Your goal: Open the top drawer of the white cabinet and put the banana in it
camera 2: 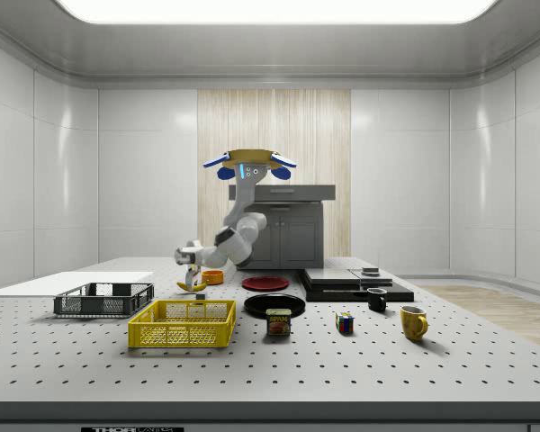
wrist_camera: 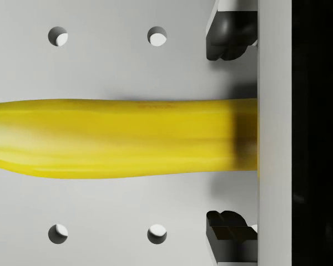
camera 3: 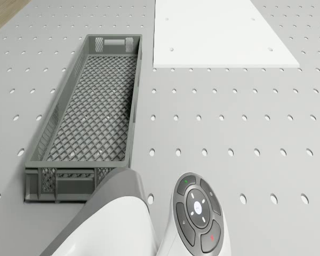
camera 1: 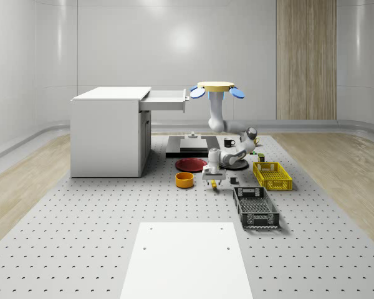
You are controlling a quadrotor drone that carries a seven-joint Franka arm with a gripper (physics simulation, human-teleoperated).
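Note:
The yellow banana point(wrist_camera: 111, 138) lies on the perforated table, with my gripper point(wrist_camera: 230, 136) straddling it. One black fingertip point(wrist_camera: 227, 33) and the other stand off either side of the fruit with gaps, so the gripper is open. In the whole-scene view the gripper point(camera 1: 214, 179) hangs just over the banana point(camera 1: 215, 185), right of the orange bowl. The drone point(camera 1: 215, 88) hovers beside the white cabinet point(camera 1: 109, 134), whose top drawer point(camera 1: 166, 101) stands pulled out. From the side, the arm bends down from the drone point(camera 2: 249, 160) to the banana point(camera 2: 191, 287).
An orange bowl point(camera 1: 185, 180) and a red plate point(camera 1: 191, 164) sit close by the gripper. A yellow basket point(camera 1: 272, 175) and a grey crate point(camera 1: 255, 207) lie to the whole-scene view's right. A black slab point(camera 1: 188, 146) and mug point(camera 1: 229, 142) are behind. A white sheet point(camera 1: 184, 261) lies in front.

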